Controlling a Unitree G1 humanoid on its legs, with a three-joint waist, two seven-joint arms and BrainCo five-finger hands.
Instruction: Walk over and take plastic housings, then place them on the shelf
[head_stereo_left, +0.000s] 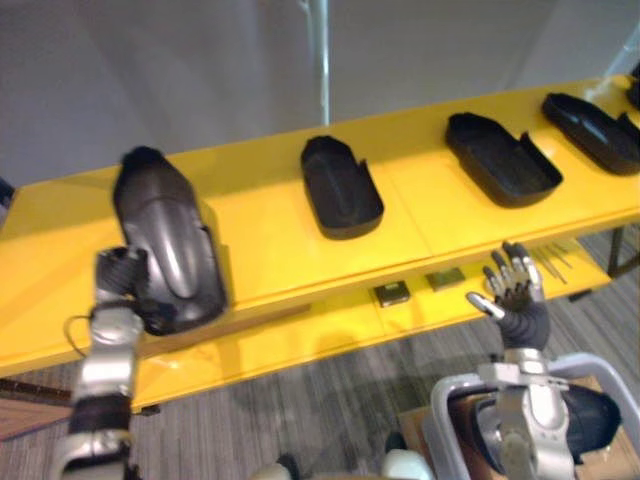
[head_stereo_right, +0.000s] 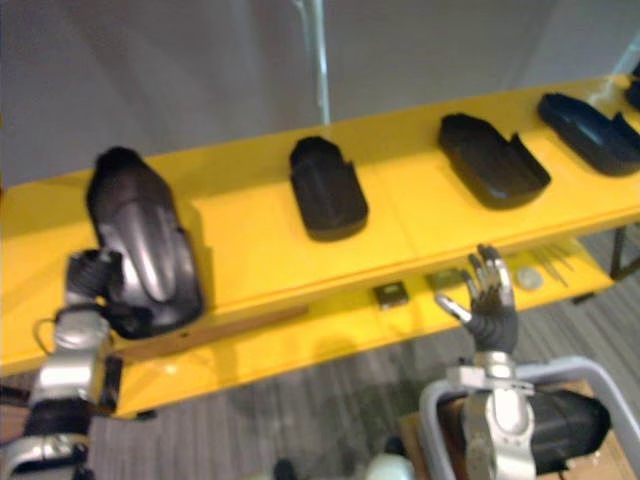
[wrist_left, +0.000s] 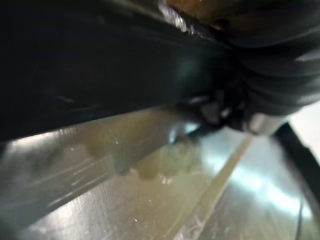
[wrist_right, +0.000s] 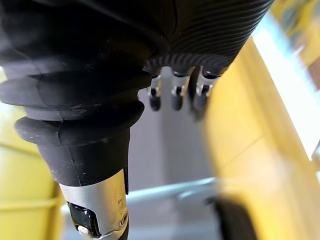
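I see my left hand (head_stereo_left: 122, 277) curled round the near end of the grey housing (head_stereo_left: 165, 240), which is held above the top tier of the yellow shelf (head_stereo_left: 260, 245) at its left end, the held end hanging over the near edge. My right hand (head_stereo_left: 512, 285) is raised in front of the lower tier (head_stereo_left: 330, 330) on the right, fingers spread and holding nothing. Further right along the top tier lie the middle housing (head_stereo_left: 340, 187), the right housing (head_stereo_left: 500, 158) and the end housing (head_stereo_left: 592, 130), each well apart.

I see my left hand (wrist_left: 280, 65), in its dark ribbed cover, right up against a shiny black plastic housing (wrist_left: 100, 75).
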